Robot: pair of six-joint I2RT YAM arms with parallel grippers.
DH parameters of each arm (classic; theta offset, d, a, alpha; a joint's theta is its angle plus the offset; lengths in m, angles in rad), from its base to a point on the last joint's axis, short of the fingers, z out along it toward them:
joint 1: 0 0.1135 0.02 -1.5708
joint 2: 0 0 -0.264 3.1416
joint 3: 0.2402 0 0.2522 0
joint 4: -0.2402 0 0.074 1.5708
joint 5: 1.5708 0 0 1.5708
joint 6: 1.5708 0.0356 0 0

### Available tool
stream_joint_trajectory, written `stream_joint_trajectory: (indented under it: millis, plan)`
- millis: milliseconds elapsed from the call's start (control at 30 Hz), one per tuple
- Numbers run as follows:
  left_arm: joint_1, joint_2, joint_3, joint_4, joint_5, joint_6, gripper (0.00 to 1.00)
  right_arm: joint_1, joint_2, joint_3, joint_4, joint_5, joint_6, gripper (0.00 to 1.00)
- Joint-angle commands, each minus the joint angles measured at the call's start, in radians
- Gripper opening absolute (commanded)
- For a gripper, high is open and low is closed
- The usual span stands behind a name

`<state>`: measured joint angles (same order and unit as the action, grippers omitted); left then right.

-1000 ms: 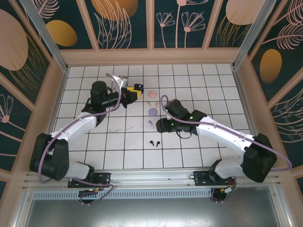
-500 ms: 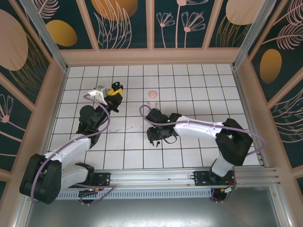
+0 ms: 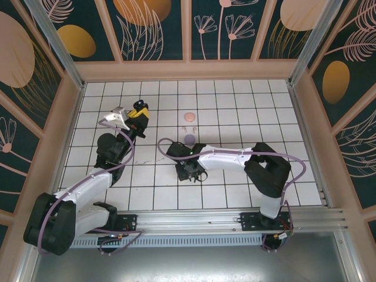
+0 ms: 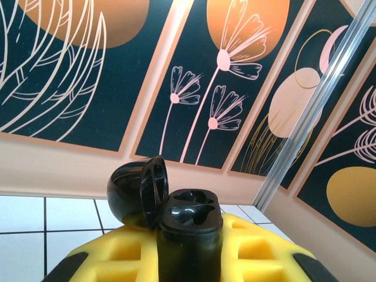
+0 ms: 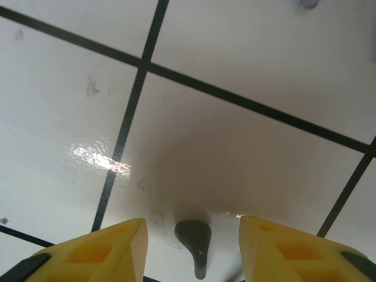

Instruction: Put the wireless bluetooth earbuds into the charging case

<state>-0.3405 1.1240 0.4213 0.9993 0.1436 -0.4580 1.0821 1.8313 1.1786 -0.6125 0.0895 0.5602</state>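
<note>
Clamping the black charging case [image 4: 188, 226], lid flipped open, the left gripper [image 3: 139, 111] held it upright, right gripper [image 5: 192, 228] hovered over the tiled table [image 5: 247, 64], fingers apart, black earbud [image 5: 194, 239] lay between them.

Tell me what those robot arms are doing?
They are putting earbuds into a case. The left hand holds up an open black charging case, lid flipped back, and its slots look empty. The right hand is low over the tiled table, fingers apart on either side of a black earbud lying there, not yet gripping it. A pink case and a lilac case sit mid-table.
</note>
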Motion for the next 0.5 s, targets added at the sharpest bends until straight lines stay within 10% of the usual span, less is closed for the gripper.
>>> stream_joint_trajectory:
  millis: [0, 467]
  plan:
    - [-0.002, -0.029, -0.004, 0.052, -0.016, -0.01, 0.0, 0.017, 0.019, 0.028, -0.053, 0.03, 0.023, 0.45]
    - [-0.002, -0.041, -0.006, 0.047, 0.0, 0.001, 0.0, 0.021, 0.047, 0.026, -0.04, 0.03, 0.041, 0.42]
